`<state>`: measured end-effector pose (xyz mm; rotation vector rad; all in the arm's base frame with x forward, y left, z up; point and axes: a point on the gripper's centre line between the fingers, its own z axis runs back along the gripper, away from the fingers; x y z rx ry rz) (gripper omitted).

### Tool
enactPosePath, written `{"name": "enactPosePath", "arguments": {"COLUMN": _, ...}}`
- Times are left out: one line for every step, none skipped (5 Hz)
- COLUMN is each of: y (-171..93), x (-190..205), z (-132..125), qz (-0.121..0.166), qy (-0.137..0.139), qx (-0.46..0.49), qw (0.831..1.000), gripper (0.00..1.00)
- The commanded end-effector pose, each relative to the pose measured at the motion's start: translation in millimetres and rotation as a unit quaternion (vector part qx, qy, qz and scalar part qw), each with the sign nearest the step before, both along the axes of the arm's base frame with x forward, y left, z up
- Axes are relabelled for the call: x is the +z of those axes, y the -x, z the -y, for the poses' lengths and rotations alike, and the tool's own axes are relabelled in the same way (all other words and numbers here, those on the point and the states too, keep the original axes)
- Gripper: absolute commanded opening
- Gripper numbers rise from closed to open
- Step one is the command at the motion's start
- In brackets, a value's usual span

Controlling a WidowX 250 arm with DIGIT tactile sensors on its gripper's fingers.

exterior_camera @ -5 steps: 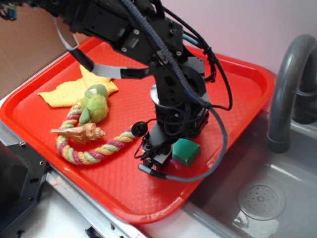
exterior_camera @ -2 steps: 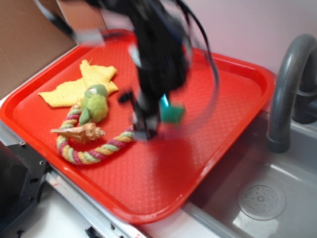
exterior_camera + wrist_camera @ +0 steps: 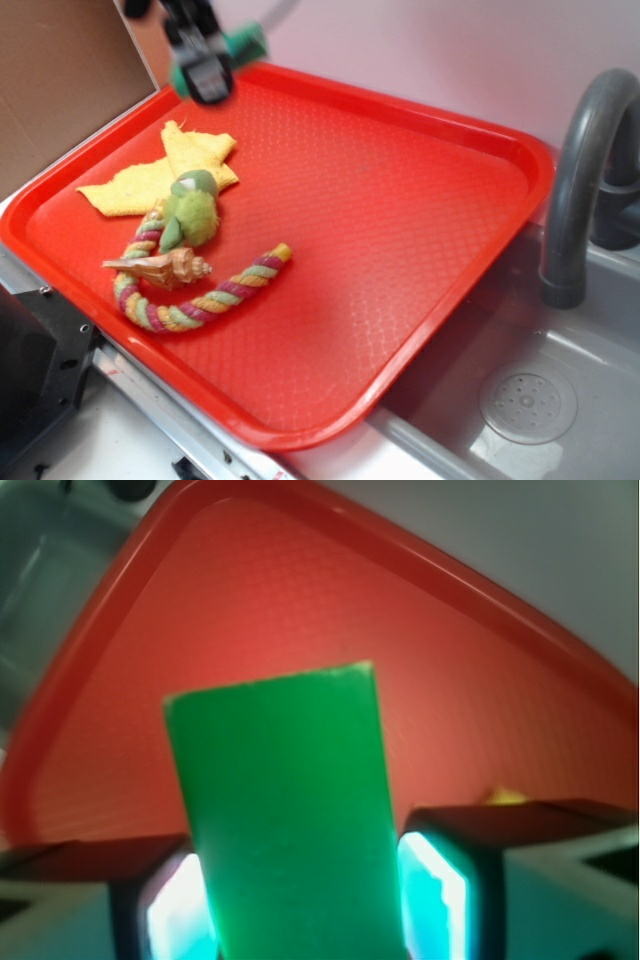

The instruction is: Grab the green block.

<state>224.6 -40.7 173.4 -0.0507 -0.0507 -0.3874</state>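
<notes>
Your end effector (image 3: 212, 62) is clamped on the green block (image 3: 285, 815): in the wrist view the block stands upright between the two pads, one pressed against each long side, and it fills the middle of the frame with the red tray (image 3: 450, 670) far below it. In the exterior view you can see the block (image 3: 244, 43) as a blurred green patch at the top left, raised well above the tray's (image 3: 400, 230) far left corner and touching nothing but the end effector. By my reading, the grab itself is done and you are in the lift or carry-away phase, so little remains of the task. The next move calls only for keeping the squeeze steady; the block's smooth flat faces could slip if the pads relax or the arm jerks, and the blur suggests the arm is travelling fast. The plush toy (image 3: 190, 215) with its striped rope (image 3: 200, 300) and the yellow cloth (image 3: 150, 180) lie on the tray's left part, well apart from your load, as does the small shell-like object (image 3: 160, 267) against the rope. The sink (image 3: 530, 400) and grey faucet (image 3: 580, 170) sit to the right, beside the tray.
</notes>
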Motion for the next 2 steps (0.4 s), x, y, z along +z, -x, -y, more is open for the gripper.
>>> {"name": "enactPosePath", "arguments": {"y": 20.6, "x": 32.2, "z": -13.1, "qz": 0.010, "qy": -0.028, "qx": 0.246, "qw": 0.969, "gripper": 0.00}}
{"name": "enactPosePath", "arguments": {"y": 19.4, "x": 32.5, "z": -12.3, "qz": -0.024, "qy": -0.053, "qx": 0.281, "qw": 0.958, "gripper": 0.00}}
